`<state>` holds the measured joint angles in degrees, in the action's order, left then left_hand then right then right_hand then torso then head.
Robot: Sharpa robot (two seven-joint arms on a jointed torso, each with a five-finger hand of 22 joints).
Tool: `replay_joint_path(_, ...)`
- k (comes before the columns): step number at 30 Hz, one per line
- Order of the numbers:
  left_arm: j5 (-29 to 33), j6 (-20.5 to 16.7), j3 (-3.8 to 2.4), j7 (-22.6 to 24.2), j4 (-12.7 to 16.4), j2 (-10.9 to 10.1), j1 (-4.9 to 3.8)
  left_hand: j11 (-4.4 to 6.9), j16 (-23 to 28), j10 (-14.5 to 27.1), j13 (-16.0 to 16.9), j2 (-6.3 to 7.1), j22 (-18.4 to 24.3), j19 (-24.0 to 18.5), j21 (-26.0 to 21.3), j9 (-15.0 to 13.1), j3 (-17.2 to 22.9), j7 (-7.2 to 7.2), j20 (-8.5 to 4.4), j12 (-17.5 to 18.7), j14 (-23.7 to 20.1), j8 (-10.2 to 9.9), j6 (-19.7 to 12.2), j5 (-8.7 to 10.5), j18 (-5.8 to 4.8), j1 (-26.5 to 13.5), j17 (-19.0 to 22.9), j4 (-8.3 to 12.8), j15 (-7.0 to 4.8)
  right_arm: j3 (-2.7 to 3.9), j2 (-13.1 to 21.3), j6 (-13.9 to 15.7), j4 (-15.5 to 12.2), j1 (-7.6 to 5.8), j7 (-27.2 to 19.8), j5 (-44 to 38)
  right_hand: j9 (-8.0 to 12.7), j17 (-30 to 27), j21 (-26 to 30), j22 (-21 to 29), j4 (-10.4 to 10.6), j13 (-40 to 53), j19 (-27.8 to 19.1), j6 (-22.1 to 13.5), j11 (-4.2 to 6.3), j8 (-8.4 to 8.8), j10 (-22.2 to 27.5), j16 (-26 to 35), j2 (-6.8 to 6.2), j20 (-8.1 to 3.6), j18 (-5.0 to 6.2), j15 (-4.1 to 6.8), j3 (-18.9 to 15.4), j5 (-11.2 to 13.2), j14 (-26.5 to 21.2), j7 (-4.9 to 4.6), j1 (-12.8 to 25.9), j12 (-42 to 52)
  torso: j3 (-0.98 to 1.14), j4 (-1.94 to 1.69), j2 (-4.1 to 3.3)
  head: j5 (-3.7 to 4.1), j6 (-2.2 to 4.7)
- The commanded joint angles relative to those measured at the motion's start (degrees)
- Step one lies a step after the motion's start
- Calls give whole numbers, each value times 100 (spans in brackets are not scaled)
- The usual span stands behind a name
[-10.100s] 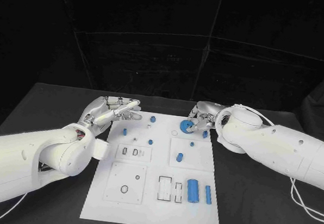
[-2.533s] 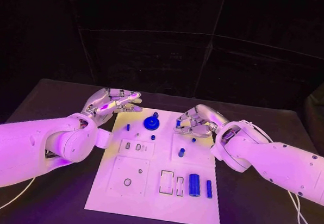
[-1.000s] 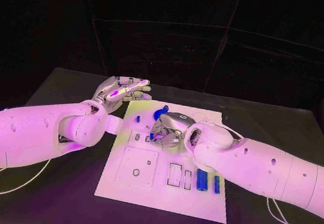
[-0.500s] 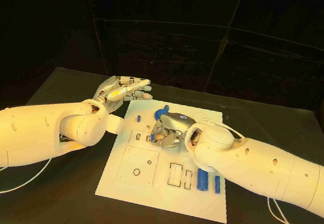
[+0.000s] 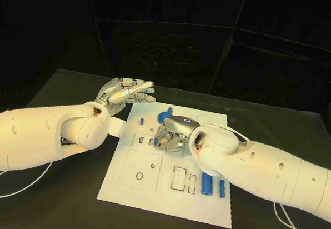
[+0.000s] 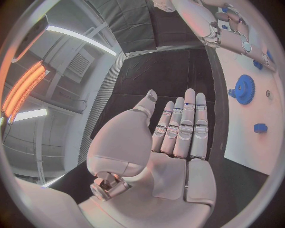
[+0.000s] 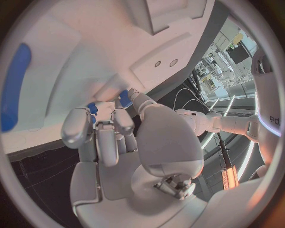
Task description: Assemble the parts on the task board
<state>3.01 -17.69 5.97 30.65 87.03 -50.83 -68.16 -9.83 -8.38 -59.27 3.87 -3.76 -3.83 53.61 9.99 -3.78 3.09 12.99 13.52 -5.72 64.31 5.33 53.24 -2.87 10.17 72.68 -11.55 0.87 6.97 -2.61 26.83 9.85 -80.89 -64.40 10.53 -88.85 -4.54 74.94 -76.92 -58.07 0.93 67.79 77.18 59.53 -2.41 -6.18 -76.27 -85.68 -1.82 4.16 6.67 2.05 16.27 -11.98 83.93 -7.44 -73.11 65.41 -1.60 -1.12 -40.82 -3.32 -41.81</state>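
Swung inward since ten seconds back to hover over white flat task board (image 5: 164, 195) on black worktop (image 5: 287, 179), right hand (image 5: 171, 135) pinching small blue peg (image 7: 125, 98), likely mid-insertion, needing careful alignment; left hand (image 5: 124, 92) spread, released.

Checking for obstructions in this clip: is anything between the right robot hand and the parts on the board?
Nothing visible. The right robot hand is already down over the board, its fingertips touching a small blue part. The left robot hand is beside the board, apart.
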Motion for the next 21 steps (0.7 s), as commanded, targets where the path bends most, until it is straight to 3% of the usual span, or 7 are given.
replay_joint_path(1,12,80,-6,2,3,5,-10,-23,29,-10,-2,-59,7,8,-19,2,9,26,37,29,-3,-26,-1,5,42,-2,-5,34,31,-21,9,-68,3,15,138,-97,36,671,30,14,13,-37,-43,-118,-20,74,50,44,-46,3,-86,-29,20,3,420,-37,72,-56,-1,-3,-1,0,1)
replay_joint_path(21,12,97,-6,-36,-15,9,-10,-27,46,-1,-4,-60,8,5,-33,4,8,30,39,41,-10,-35,-7,5,40,-2,-8,46,35,-21,-8,166,-44,16,252,-124,65,587,69,75,62,-169,-69,-375,-89,215,146,104,-232,68,-75,-92,-110,188,399,-104,283,-212,1,-1,-2,3,-6)
